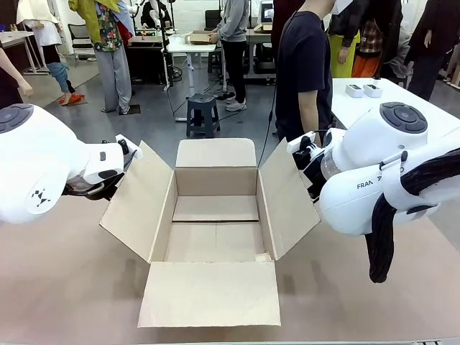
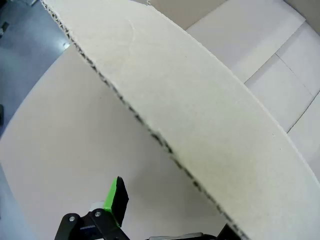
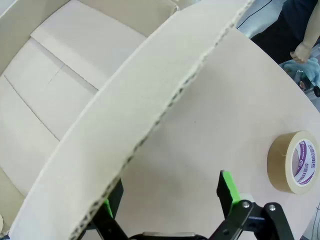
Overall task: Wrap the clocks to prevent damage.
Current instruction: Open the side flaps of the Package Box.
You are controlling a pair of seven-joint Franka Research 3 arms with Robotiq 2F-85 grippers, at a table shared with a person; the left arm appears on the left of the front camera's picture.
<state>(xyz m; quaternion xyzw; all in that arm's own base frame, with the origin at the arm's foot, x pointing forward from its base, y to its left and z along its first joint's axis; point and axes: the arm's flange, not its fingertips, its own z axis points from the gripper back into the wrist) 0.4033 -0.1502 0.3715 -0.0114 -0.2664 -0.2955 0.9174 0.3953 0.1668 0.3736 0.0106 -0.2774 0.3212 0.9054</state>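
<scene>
Currently the cardboard box [image 1: 215, 241] sits open at the middle of the table [image 1: 72, 287], bare inside down to its bottom panels, near flap lying flat toward the robot, far flap upright. The left flap [image 1: 136, 205] and right flap [image 1: 287, 198] splay outward. The left gripper [image 2: 172, 220] has its jaws wide, both fingers on the outer side of the left flap, not clamped. The right gripper [image 3: 170, 195] does likewise at the right flap, jaws wide, both fingers on its outer side. Judgement: both arms are placed to brace the side flaps apart so the mouth is free for packing. A tape roll [image 3: 295, 162] lies on the table outside the right flap, probably for sealing. A person [image 1: 302, 65] stands at the far side
</scene>
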